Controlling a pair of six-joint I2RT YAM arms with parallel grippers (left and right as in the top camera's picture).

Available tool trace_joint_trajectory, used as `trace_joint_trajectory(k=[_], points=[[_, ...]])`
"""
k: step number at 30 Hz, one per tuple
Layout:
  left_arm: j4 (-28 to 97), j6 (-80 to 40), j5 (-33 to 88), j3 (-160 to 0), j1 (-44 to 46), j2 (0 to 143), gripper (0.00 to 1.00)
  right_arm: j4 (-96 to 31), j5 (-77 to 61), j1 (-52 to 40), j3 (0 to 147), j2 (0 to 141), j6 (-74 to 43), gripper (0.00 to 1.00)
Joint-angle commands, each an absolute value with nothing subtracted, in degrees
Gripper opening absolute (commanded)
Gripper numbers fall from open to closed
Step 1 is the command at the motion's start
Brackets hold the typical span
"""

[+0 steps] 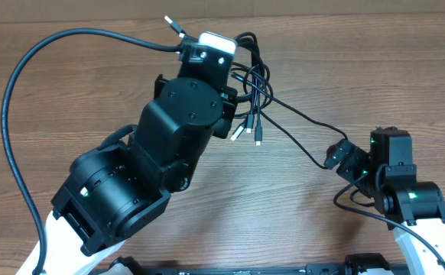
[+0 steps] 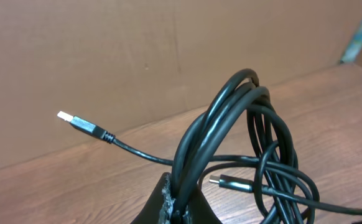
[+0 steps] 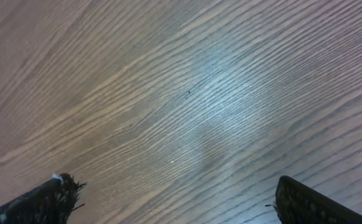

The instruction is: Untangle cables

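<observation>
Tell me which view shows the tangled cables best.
Left wrist. The looped cables fill the frame up close, pinched in the shut left gripper, one silver-tipped plug clear. Overhead shows the tangle small, partly hidden under the left arm. Right wrist shows none of it, only table below the open right gripper.

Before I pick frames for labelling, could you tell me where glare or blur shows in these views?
Right wrist: a pale sheen washes out the wood table mid-frame; both fingers are dark and soft. Left wrist: the black cables carry thin highlights yet look sharp, as does the USB plug. Overhead: evenly lit.
</observation>
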State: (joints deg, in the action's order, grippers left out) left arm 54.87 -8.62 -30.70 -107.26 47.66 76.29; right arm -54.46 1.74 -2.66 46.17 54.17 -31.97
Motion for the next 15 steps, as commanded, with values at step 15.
trace_joint_trajectory(k=[15], points=[[56.3,-7.9,-26.9,-108.9,47.5,75.8,0.04,-50.1,-10.2,-2.5,47.3,54.0,-30.0,1.0]])
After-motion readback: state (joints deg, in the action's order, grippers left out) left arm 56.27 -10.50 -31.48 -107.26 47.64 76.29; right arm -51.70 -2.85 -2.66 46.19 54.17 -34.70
